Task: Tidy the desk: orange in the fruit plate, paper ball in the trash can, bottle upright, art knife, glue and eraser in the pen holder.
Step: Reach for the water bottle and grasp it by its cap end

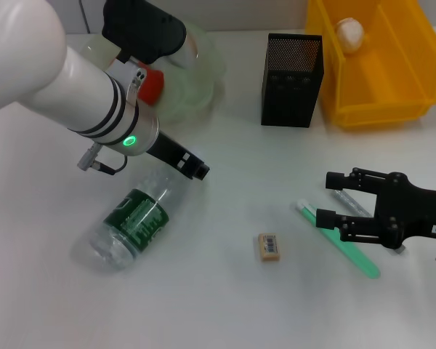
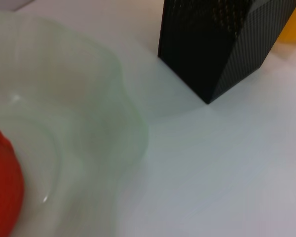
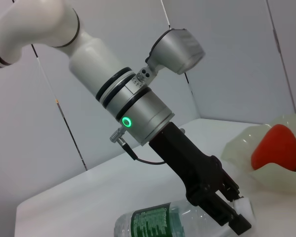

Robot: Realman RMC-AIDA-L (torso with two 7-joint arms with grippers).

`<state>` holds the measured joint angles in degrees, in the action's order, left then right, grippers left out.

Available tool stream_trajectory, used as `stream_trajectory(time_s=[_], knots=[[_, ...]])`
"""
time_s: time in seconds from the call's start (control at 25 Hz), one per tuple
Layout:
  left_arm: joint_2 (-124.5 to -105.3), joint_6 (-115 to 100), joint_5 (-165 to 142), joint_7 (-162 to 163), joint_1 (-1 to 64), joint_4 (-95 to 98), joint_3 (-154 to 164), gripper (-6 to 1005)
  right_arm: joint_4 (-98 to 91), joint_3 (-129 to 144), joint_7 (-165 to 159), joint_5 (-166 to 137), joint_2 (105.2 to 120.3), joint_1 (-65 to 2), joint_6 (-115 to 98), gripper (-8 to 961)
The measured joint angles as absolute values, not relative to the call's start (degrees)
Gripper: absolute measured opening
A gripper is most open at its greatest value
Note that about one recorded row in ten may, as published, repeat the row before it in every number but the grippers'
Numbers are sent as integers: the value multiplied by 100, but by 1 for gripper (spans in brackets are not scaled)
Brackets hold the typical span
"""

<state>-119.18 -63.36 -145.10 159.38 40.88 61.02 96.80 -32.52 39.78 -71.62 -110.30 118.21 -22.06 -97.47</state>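
Left gripper [image 1: 196, 169] at bottle [image 1: 131, 225] cap end; eraser [image 1: 269, 246] apart.

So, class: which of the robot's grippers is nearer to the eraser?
Right. The right gripper hovers just beside the eraser, over the green art knife. The left gripper is farther off, at the lying bottle.
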Motion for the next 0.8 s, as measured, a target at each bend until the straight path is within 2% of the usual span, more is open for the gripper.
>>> stream_trajectory(time_s=[0.08,0.16,0.2,0.28,0.36,0.4,0.48,0.56,0.6,0.68,0.8], knots=[[-11918,-6336,-14510,15938,4088,6102,9680,455,-3252,3949,-7163,-11026,11821,-2206,-9753,789],[-11907,-6401,-14488,15882,3914,6489,9701,453,-3253,3871,-7169,-11017,11821,-2207,-9798,789],[-11890,-6501,-14330,15713,3542,7233,9719,453,-3253,3871,-7169,-11017,11821,-2207,-9798,789],[-11890,-6501,-14330,15713,3542,7233,9719,452,-3252,3846,-7185,-11013,11821,-2223,-9810,789],[-11868,-6485,-13768,15273,2394,8980,9444,452,-3252,3815,-7225,-11012,11821,-2245,-9818,789],[-11868,-6485,-13768,15273,2394,8980,9444,452,-3252,3815,-7225,-11012,11821,-2245,-9818,789],[-11864,-6339,-13442,14925,1993,9303,9270,452,-3252,3811,-7253,-11011,11821,-2249,-9820,789],[-11864,-6339,-13442,14925,1993,9303,9270,452,-3252,3793,-7280,-11006,11830,-2262,-9821,789],[-11864,-6214,-12711,14254,1665,9324,9028,452,-3252,3793,-7280,-11006,11830,-2262,-9821,789],[-11866,-6085,-11726,13283,1426,9110,8773,451,-3252,3786,-7312,-11001,11840,-2274,-9821,788],[-11865,-6008,-11110,12657,1309,8887,8655,451,-3252,3786,-7336,-10964,11868,-2287,-9822,788]])
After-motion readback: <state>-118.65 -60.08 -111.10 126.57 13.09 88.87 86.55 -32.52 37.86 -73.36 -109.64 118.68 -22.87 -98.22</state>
